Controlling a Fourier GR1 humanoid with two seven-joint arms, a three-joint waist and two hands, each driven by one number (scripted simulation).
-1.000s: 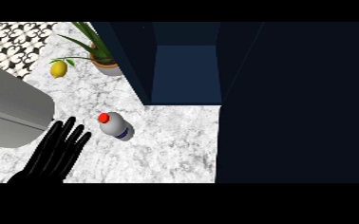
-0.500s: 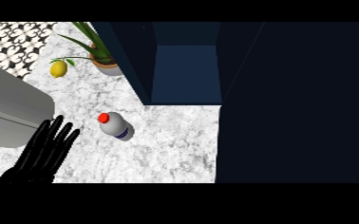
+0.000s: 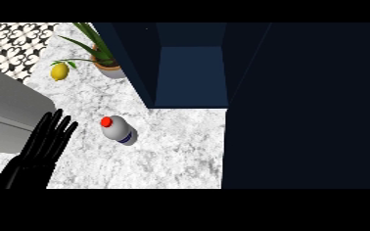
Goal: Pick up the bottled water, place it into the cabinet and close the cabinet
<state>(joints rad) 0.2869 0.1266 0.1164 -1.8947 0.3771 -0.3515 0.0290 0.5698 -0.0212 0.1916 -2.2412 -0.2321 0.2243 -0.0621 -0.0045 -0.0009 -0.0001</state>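
Still no contact. Left hand (image 3: 39, 149) enters from the lower left edge, fingers straight and fanned apart, holding nothing. Compared with the two earlier frames it has drifted slightly left and its fingertips now reach a little further up the counter (image 3: 173, 147). It has not closed toward the target. The right hand is absent from the view.

The bottled water (image 3: 118, 131) is unmoved across all three frames. It stands on the marble just right of the hand's fingertips and apart from them, red cap showing, blue band low on the body. Judgement: the pick step has not begun, and the sideways drift reads as pre-positioning rather than a reach. The hand needs to come right and curl round the body below the cap.

A grey rounded unit (image 3: 18, 107) sits at the left edge, partly behind the hand, so little room is spare on that side.

Beyond the bottle, the cabinet (image 3: 192, 73) stands open with its blue interior exposed and unobstructed. Dark panels flank it, probably the doors; the right one fills much of the view. Placing and closing are both outstanding.

Furthest back are a potted plant (image 3: 101, 58) beside the cabinet's left panel, a lemon (image 3: 59, 71) to its left, and patterned tile (image 3: 22, 41) at the corner. All are well clear of the likely path.
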